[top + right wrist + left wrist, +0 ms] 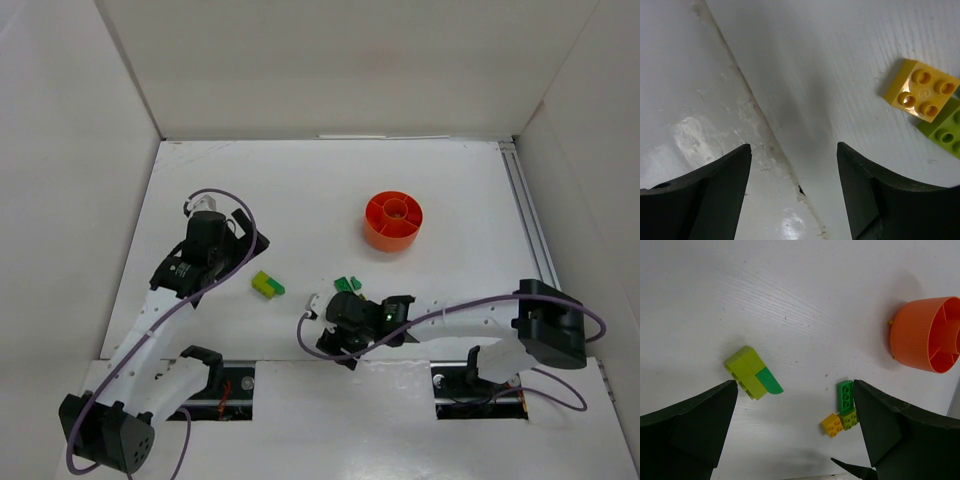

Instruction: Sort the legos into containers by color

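The orange dish (392,220) stands right of centre and also shows in the left wrist view (925,335). A lime brick with a green piece (267,286) lies left of it, seen closer in the left wrist view (751,372). A green brick (845,396), a lime brick (849,419) and a yellow brick (832,425) lie together near the front. My left gripper (794,385) is open and empty, held high above them. My right gripper (793,147) is open and empty, low over the table's front seam, with the yellow brick (921,90) and the lime brick (945,131) off to its right.
White walls enclose the table on the left, back and right. A metal rail (530,220) runs along the right side. The table's front seam (765,125) passes under my right gripper. My right arm (450,318) lies across the front.
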{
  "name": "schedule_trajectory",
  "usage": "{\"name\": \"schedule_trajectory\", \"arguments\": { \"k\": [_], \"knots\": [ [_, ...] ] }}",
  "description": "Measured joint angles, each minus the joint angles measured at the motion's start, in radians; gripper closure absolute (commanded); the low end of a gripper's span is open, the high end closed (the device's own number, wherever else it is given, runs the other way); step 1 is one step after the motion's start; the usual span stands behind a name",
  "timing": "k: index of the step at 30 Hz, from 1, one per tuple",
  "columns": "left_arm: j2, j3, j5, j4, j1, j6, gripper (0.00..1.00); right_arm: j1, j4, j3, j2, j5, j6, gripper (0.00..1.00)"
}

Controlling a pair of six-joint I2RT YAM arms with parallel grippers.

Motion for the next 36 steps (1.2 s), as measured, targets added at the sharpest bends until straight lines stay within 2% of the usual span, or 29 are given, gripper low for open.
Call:
{"name": "schedule_trajectory", "arguments": {
  "k": [5,15,23,29,32,35,36],
  "knots": [
    [-0.027,-0.013,0.006,-0.001,0.0,0.003,0.01,0.004,0.006,0.0,0.077,0.072,0.11,0.25],
    [-0.028,-0.013,0.008,-0.001,0.0,0.009,0.01,0.001,-0.049,0.176,0.239,0.283,0.233,0.19],
    [-0.059,-0.013,0.006,-0.017,0.0,0.009,0.01,-0.039,-0.08,0.191,0.248,0.355,0.299,0.18],
    [-0.064,-0.013,0.006,-0.023,0.0,0.009,0.01,-0.085,-0.064,0.183,0.241,0.366,0.262,0.18],
    [-0.064,-0.013,0.006,-0.023,0.0,0.009,0.01,-0.094,-0.043,0.187,0.249,0.36,0.219,0.24],
    [-0.064,-0.013,0.006,-0.023,0.0,0.009,0.01,-0.105,-0.019,0.194,0.26,0.344,0.191,0.4],
    [-0.064,-0.013,0.005,-0.023,0.0,0.009,0.01,-0.106,-0.015,0.195,0.262,0.341,0.184,0.5]
  ]
}}
